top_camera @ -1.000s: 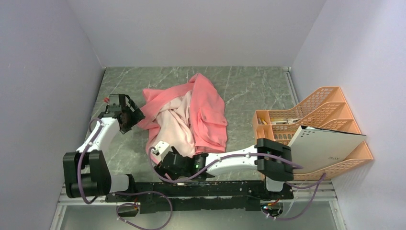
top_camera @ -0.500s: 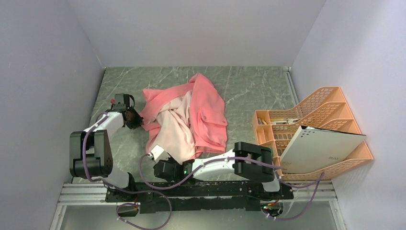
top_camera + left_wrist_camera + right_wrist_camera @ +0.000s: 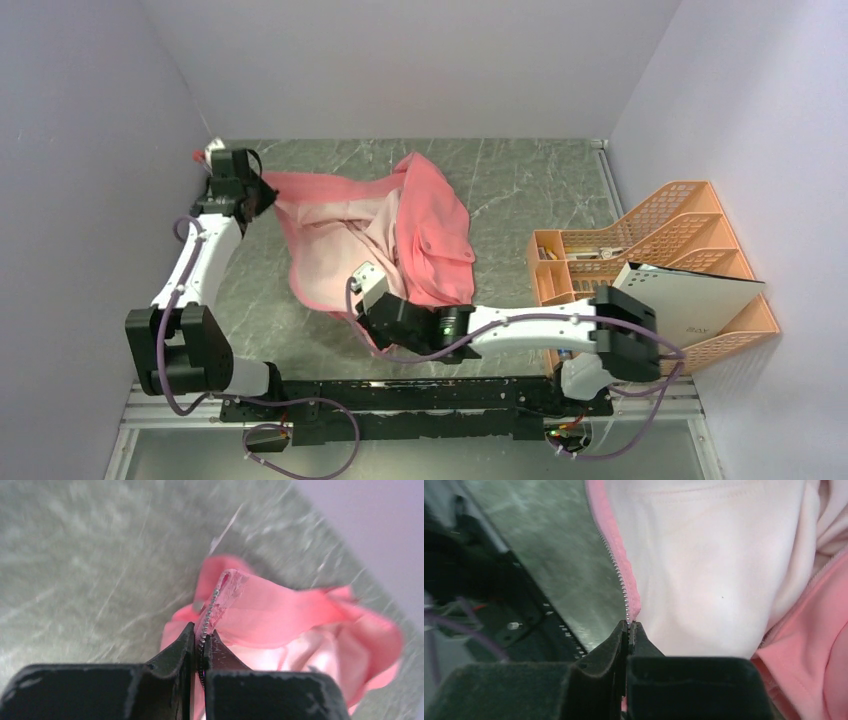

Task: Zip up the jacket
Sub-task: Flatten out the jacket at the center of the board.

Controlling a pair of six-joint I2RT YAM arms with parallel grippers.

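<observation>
The salmon-pink jacket (image 3: 420, 235) lies open on the table, its pale lining (image 3: 345, 245) facing up. My left gripper (image 3: 252, 190) is shut on the jacket's zipper edge at the far left, near the back wall. In the left wrist view the metal zipper teeth (image 3: 214, 602) run out from between the gripper (image 3: 201, 642) fingertips. My right gripper (image 3: 372, 305) is shut on the near end of the same pink front edge. In the right wrist view that gripper (image 3: 629, 626) pinches the zipper teeth (image 3: 616, 570). The fabric stretches between both grippers. The zipper pull is not visible.
An orange mesh file rack (image 3: 660, 250) holding a white folder (image 3: 680, 305) stands at the right of the table. The side walls stand close on the left and right. The arms' black base rail (image 3: 420, 395) runs along the near edge.
Both grippers have closed on the jacket's zipper edge. The left one has carried its end back and up, the right has lifted its end, spreading the front panel out.
</observation>
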